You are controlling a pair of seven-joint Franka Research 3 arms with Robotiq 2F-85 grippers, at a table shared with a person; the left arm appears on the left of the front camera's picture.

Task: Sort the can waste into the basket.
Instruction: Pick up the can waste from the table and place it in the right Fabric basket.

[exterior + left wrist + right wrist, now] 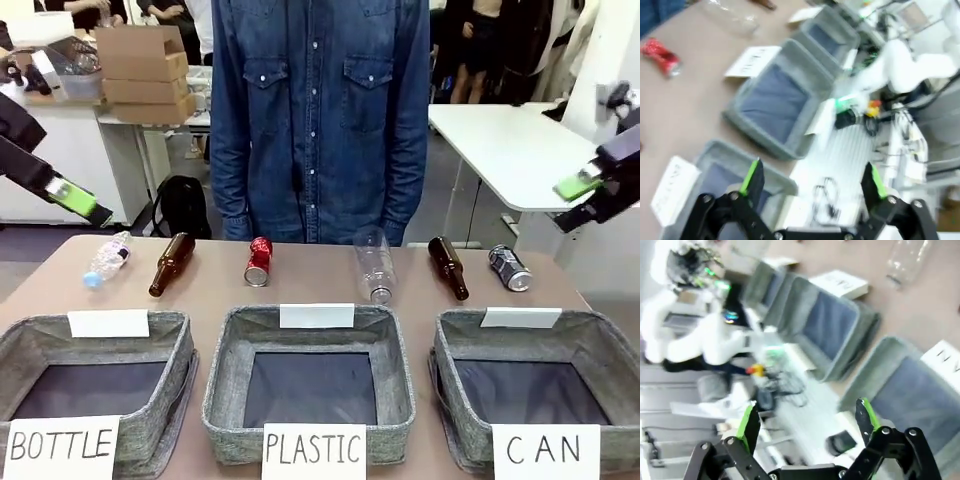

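Nearest row: three grey baskets on the tabletop [320, 292], BOTTLE basket [30, 340] at my left, PLASTIC basket [225, 360] in the middle, CAN basket [600, 325] at my right.
Red can [259, 261]: lying on the tabletop beyond the PLASTIC basket, between a brown bottle [172, 264] and a clear plastic bottle [374, 264]; well apart from the CAN basket.
Dark can [509, 268]: lying beyond the CAN basket, near a second brown bottle [449, 267].
Left pincer [75, 200]: raised off the tabletop's left side, fingers [752, 177] spread wide, holding nothing.
Right pincer [578, 185]: raised at the right side, fingers [749, 422] wide apart, holding nothing.
Person [320, 120]: standing at the far side in a denim shirt.
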